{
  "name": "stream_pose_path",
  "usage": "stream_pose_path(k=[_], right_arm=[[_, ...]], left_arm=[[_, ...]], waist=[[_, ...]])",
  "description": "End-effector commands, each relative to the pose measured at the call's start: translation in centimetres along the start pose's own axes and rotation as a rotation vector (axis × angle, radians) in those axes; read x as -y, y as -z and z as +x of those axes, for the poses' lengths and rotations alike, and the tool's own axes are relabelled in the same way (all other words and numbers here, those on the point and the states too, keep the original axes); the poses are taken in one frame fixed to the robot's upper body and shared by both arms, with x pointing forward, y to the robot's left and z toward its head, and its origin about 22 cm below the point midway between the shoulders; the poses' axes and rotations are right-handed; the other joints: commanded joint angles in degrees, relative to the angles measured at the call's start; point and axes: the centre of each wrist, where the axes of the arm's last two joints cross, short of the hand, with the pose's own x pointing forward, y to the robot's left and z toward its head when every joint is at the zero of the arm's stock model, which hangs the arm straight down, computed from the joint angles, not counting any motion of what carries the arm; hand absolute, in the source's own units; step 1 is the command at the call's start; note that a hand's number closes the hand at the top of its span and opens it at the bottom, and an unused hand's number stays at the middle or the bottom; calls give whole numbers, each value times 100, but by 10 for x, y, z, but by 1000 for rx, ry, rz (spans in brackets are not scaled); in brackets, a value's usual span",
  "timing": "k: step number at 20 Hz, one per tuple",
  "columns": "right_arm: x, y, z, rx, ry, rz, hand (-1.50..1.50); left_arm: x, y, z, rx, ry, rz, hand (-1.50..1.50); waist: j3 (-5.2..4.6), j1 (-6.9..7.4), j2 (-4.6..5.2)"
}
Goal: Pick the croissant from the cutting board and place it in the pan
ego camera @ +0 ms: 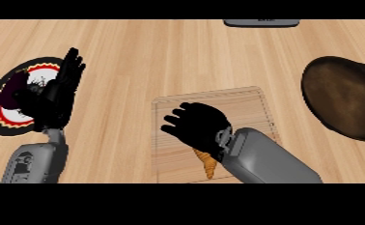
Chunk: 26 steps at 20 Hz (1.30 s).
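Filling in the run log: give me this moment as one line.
right hand: over croissant on cutting board, fingers spread | left hand: open, resting over plate | pan: no croissant in it

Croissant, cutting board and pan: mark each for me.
croissant [207, 165]: head view, on its tapered end showing below the right hand.
cutting board [246, 104]: head view, on bare wood near its upper right corner.
pan [339, 96]: head view, on its dark inner surface.

One croissant [207, 163] lies at six o'clock on one cutting board [249, 104]. One dark pan [339, 98] sits at three o'clock, one patterned plate [14, 104] at nine o'clock, and one grey object [261, 22] at twelve o'clock. Two hands show: left hand [57, 91], right hand [200, 125].
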Motion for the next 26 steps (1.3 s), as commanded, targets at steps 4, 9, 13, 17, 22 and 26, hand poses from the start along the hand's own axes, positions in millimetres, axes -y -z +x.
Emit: stream_pose_path(k=[4, 9, 13, 17, 22, 26], right_arm=[[-22, 32, 4, -11, -9, 28, -150], [-18, 33, 2, -44, -74, 64, -150], [-26, 39, 1, -50, -60, 90, -150], [-52, 43, -6, -37, -61, 120, -150], [-48, 49, 1, 104, -103, 143, 150], [-54, 59, -4, 107, -106, 115, 150]], left_arm=[[-5, 8, 4, -1, -8, -17, 0], [-2, 1, -8, -1, 4, -11, 0], [-2, 14, 10, 1, 7, 3, 0], [-12, 0, 1, 0, -2, 8, 0], [-13, 17, 4, -7, -17, -7, 0], [-10, 1, -18, 6, 12, -8, 0]], waist=[[0, 2, 5], [-1, 0, 3], [0, -9, 3], [0, 4, 1], [0, -9, 10], [-1, 1, 9]])
